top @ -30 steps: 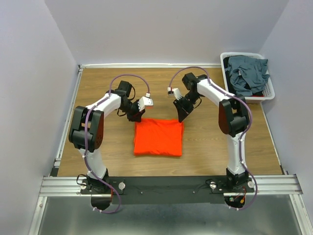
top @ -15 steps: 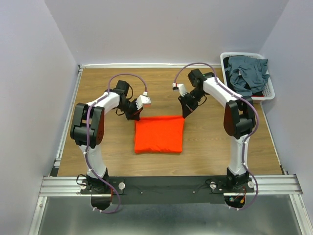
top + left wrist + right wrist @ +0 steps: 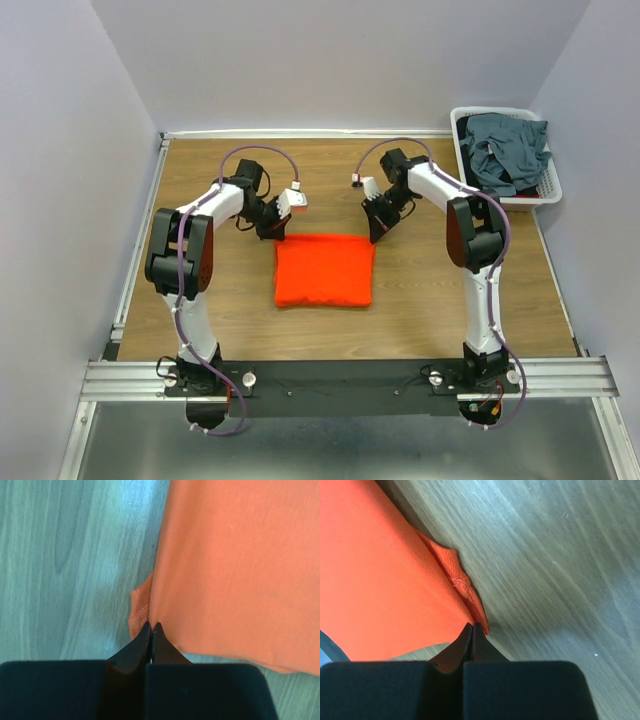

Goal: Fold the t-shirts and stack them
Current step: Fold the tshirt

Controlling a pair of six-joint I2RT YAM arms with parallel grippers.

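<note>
The orange-red t-shirt (image 3: 325, 270) lies folded into a flat rectangle in the middle of the wooden table. My left gripper (image 3: 275, 232) is shut on its far left corner; in the left wrist view the tips (image 3: 151, 625) pinch the cloth edge (image 3: 235, 570). My right gripper (image 3: 377, 234) is shut on its far right corner; in the right wrist view the tips (image 3: 472, 626) meet at the hem of the cloth (image 3: 380, 580). Dark slate blue-grey t-shirts (image 3: 505, 150) lie crumpled in the basket at the far right.
A white slatted basket (image 3: 552, 192) stands at the table's far right corner. Grey walls close in the table on the left, back and right. A metal rail (image 3: 350, 375) runs along the near edge.
Both grippers have moved a little toward the back of the table, and the orange-red shirt has slid back with them. Both arms have stretched out further.
</note>
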